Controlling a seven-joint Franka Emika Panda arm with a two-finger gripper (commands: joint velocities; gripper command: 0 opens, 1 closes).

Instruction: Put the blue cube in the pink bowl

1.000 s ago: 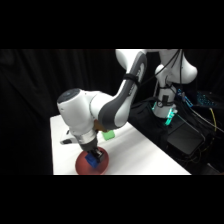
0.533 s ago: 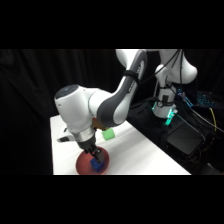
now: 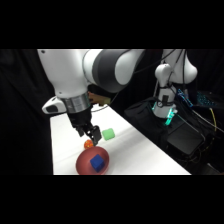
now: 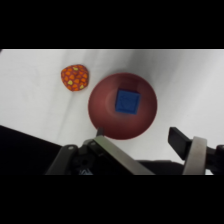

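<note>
The blue cube (image 3: 96,162) (image 4: 127,100) lies inside the pink bowl (image 3: 80,162) (image 4: 107,110), near its middle, with nothing touching it. My gripper (image 3: 90,137) (image 4: 139,136) hangs open well above the bowl's far rim, and nothing is between its fingers. In the wrist view the two fingers (image 4: 181,141) rise from the bottom edge, spread wide on either side of the bowl's near rim.
A small orange-red round thing (image 3: 88,144) (image 4: 75,77) lies just beside the bowl. A light-green cube (image 3: 108,133) sits further back on the white table (image 3: 135,150). My own arm's white base (image 3: 167,85) and cables stand off the table at the right.
The gripper has lifted up and away from the bowl. The blue cube, held low in the bowl before, now rests there on its own.
</note>
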